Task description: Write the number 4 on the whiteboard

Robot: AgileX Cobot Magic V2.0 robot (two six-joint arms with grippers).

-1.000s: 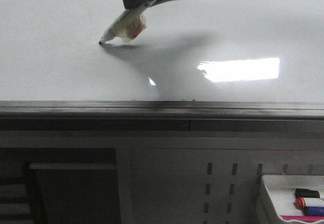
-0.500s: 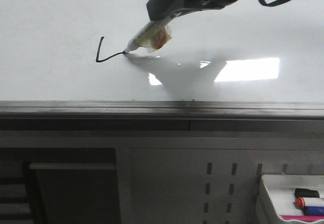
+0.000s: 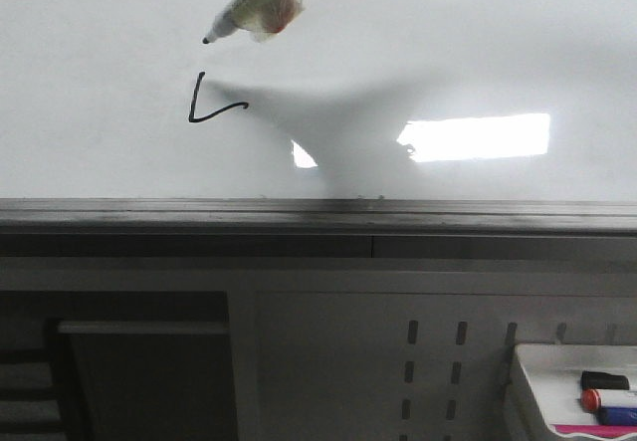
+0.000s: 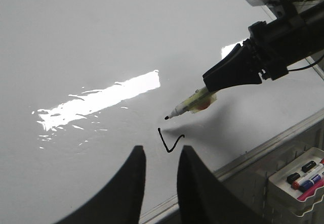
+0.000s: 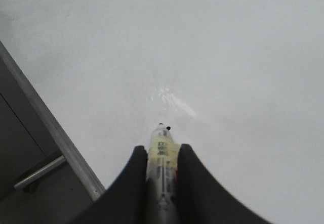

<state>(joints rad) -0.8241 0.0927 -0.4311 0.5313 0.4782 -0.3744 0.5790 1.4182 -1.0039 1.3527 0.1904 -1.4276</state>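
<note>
Just below right gripper, unfinished number 4.

Wide open whiteboard on every side of the half-drawn number 4, bare to left, right and far. Blocked only above and just right of the strokes by the marker clamped in the right gripper, tip apart from the ink. Bounded near by the grey edge rail; marker tray low at near right.
</note>
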